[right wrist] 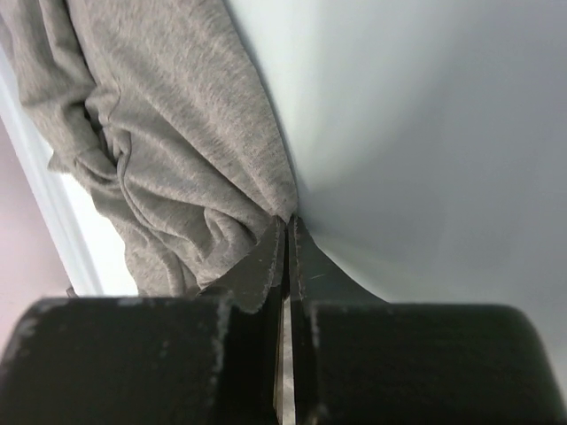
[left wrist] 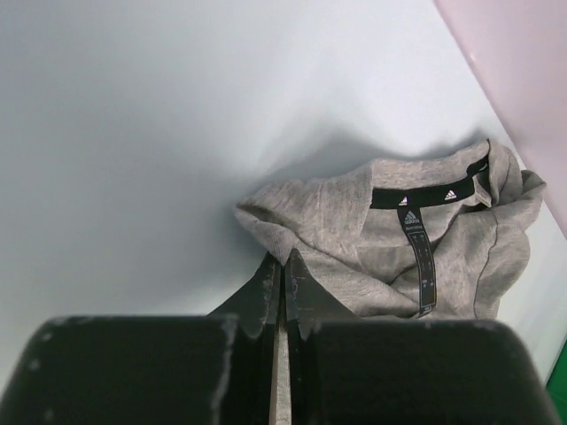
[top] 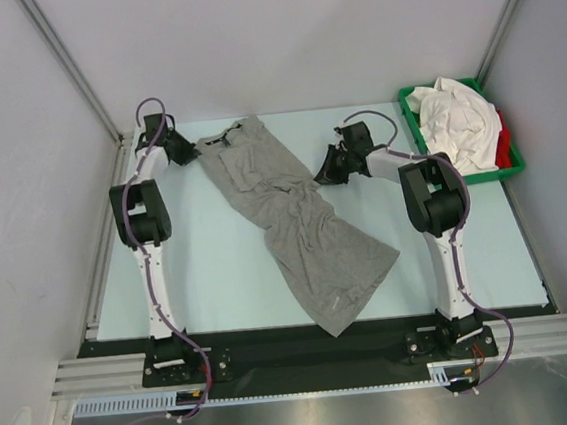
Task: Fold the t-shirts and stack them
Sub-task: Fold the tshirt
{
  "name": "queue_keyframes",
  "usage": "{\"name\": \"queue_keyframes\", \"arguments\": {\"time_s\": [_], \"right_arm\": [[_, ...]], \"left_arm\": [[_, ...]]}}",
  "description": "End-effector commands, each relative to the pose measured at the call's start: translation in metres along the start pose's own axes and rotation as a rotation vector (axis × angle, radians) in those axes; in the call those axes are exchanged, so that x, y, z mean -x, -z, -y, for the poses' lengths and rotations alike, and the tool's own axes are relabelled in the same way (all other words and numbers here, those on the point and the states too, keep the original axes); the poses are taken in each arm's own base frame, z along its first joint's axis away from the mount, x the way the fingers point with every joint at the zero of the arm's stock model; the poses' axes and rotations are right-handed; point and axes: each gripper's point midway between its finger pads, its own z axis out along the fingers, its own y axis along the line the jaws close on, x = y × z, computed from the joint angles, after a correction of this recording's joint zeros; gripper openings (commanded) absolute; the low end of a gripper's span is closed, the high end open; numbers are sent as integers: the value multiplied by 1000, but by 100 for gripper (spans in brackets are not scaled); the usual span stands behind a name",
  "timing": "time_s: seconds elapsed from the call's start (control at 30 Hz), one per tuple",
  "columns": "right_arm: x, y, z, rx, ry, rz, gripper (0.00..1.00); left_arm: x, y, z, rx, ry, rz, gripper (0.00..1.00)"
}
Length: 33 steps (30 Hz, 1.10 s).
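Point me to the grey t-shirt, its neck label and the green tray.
grey t-shirt (top: 311, 235), top view, middle of its body.
neck label (left wrist: 423, 197), left wrist view, the black band inside the collar.
green tray (top: 491, 176), top view, its near rim.

R pincer: jaws pressed together, tips nipping the edge of the grey t-shirt. Shirt fills upper left, bunched w/ deep folds by the left finger. Pale worktop to the right. White strip + pinkish wall at far left.
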Motion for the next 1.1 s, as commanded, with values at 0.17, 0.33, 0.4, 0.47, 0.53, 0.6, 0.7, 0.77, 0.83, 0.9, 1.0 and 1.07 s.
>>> {"name": "queue_keyframes", "arguments": {"time_s": [0.17,0.33,0.4,0.47,0.53,0.6,0.7,0.77,0.83,0.9,1.0,1.07], "right_arm": [[-26,-11,-15,-38,-28,-73,2],[-4,11,-12,-127,79,-96,32],[2,29,-8,-182,95,-109,42],[13,55,1,-244,114,-90,54],[5,77,11,-286,109,-119,61],[-11,106,25,-321,95,-164,63],[-46,142,39,-332,76,-217,66],[-60,162,45,-308,38,-221,66],[-76,183,49,-291,-3,-212,66],[-81,199,46,-281,-8,-186,66],[-95,215,45,-277,-24,-196,66],[-103,220,48,-273,-22,-203,66]], "left_arm": [[44,3,12,-39,-19,103,24],[30,36,-2,50,-91,67,69],[41,80,12,52,-132,115,71],[29,122,15,60,-147,117,71],[-6,141,1,78,-154,59,70],[-23,182,26,7,-185,70,67],[-92,213,30,-85,-167,-36,61],[-169,223,29,-135,-193,-187,58],[-217,241,28,-184,-188,-253,54],[-273,259,41,-237,-214,-348,53],[-341,289,47,-286,-216,-451,49],[-378,305,46,-322,-239,-496,48]]}}
